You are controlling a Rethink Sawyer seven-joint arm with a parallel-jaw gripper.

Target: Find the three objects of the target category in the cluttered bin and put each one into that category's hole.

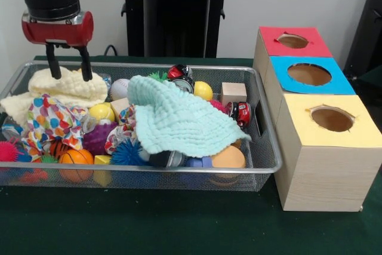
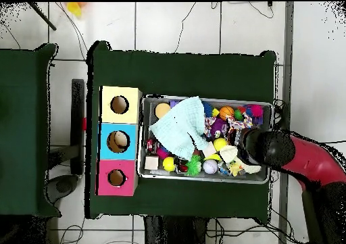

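My gripper (image 1: 70, 70) hangs open over the far left corner of the wire bin (image 1: 262, 141), its two black fingers just above a pale yellow cloth (image 1: 65, 88); nothing is between them. In the overhead view the arm covers the bin's right end (image 2: 260, 147). A mint green cloth (image 1: 176, 120) drapes over the bin's middle. Around it lie a polka-dot cloth (image 1: 51, 120), a small basketball (image 1: 76, 158), a yellow ball (image 1: 203, 90), a wooden cube (image 1: 233, 93), a blue spiky ball (image 1: 127, 153) and an orange ball (image 1: 228, 158).
Right of the bin stand three wooden boxes with round holes: red (image 1: 292, 41) at the back, blue (image 1: 308, 74) in the middle, yellow (image 1: 332, 119) nearest. They appear as yellow (image 2: 119, 105), blue (image 2: 118, 141) and red (image 2: 116, 178) from overhead. A dark green mat (image 1: 149, 225) covers the table.
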